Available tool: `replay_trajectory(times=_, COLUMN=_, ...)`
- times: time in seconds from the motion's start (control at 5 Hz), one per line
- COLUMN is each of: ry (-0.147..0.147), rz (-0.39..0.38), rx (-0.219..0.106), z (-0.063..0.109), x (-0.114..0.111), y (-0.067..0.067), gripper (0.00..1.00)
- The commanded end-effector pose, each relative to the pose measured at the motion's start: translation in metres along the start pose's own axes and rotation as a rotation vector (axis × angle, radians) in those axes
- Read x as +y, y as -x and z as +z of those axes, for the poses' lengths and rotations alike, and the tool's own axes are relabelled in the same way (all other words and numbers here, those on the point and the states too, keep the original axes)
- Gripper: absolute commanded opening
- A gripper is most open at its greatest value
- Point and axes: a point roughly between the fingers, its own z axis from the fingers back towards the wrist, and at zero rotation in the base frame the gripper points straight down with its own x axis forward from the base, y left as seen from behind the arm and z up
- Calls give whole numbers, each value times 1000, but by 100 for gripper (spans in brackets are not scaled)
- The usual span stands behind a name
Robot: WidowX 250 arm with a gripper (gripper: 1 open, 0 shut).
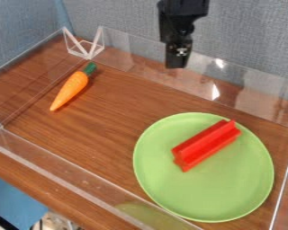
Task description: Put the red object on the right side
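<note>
The red object (pixel 207 145), a bright red rectangular bar, lies diagonally on the green plate (pixel 165 180) at the right of the wooden table. My gripper (pixel 176 59) hangs in the air over the back of the table, well up and to the left of the bar. Its dark fingers point downward and carry nothing; it touches no object. How far apart the fingers stand does not show from this angle.
An orange toy carrot (pixel 69 89) with a green top lies at the left. A white wire stand (pixel 84 41) sits in the back left corner. Clear plastic walls (pixel 248 76) ring the wooden table (pixel 86 135).
</note>
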Motion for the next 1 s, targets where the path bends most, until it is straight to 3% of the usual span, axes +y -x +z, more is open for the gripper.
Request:
replay_trajectory(times=0.0, ry=-52, rz=-17, rx=-38, z=12, x=11, y=-9, gripper=100)
replay_trajectory(times=0.4, ry=-60, rz=-13, rx=-29, z=-1, x=17, y=-6, gripper=100)
replay_trajectory(times=0.8, ry=-63, rz=-86, rx=-39, z=-12, x=8, y=-4, gripper=100)
